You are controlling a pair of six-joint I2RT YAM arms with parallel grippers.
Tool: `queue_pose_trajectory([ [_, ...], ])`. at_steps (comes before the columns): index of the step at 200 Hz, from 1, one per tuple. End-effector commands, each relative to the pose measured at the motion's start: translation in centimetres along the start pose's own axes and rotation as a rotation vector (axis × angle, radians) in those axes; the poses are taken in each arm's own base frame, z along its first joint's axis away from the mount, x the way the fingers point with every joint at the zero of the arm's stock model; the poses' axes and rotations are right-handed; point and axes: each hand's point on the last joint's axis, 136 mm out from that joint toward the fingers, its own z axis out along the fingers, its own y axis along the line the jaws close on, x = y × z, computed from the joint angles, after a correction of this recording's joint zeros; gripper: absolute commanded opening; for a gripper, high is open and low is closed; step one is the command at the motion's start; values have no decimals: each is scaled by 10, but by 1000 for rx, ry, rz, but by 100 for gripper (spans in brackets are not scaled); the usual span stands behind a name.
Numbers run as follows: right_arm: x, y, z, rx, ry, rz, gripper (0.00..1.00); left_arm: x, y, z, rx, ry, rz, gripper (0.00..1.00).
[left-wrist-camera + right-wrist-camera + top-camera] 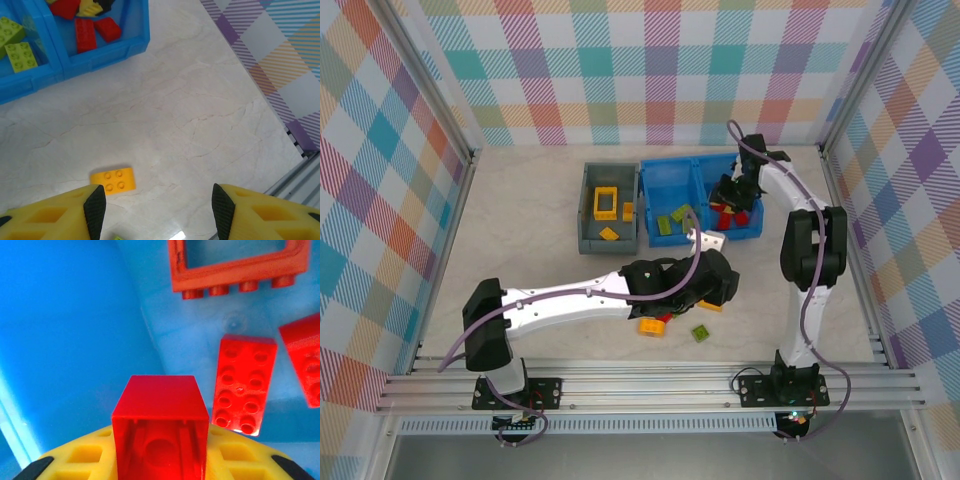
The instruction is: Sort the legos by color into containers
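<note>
My right pincer [732, 193] is clamped on a small red square plastic brick [160, 410], hollow underside toward the wrist camera, yellow fingers [82, 460] on either side. It hangs over the right compartment of the bright blue two-compartment plastic bin [660, 172]. A red open rectangular frame [239, 267] and a red eight-stud brick [245, 382] lie on the floor below. I can't judge my height above that floor from the wrist view.

Risk: if I let go too high, the brick bounces off the reds below. The blue wall on the left of that view is close. If it's the divider, a bounce could land the brick among the lime green bricks [670, 220] next door.

My left pincer [157, 207] stands open with nothing in it, over the pale marbled table [200, 100]. A yellow-orange flat brick [113, 180] with four studs showing lies just beyond my left pad, mostly in line with the gap.

Risk: if I drop straight down, that pad lands on or beside the brick and shoves it away instead of straddling it. I should shift toward it first. A green sliver at the bottom edge sits near the same pad and could get pinched along.

Yellow belongs in the small grey open-top plastic bin [586, 215], which holds a yellow open frame [607, 203]. That's a long carry, and a weak grip on smooth plastic could slip. Also loose on the table are an orange brick [652, 325] and a green brick [701, 333].
</note>
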Motion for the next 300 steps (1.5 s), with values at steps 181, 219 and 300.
queue_pose_trajectory([
  [181,4,43,-80,24,-188,-105,54,9,76,-37,-220,-14,-157,62],
  [219,51,62,-141,-14,-308,-230,55,51,111,-41,-269,107,-169,65],
  [300,282,37,-147,-258,-70,-311,72,144,147,-37,14,612,522,84],
])
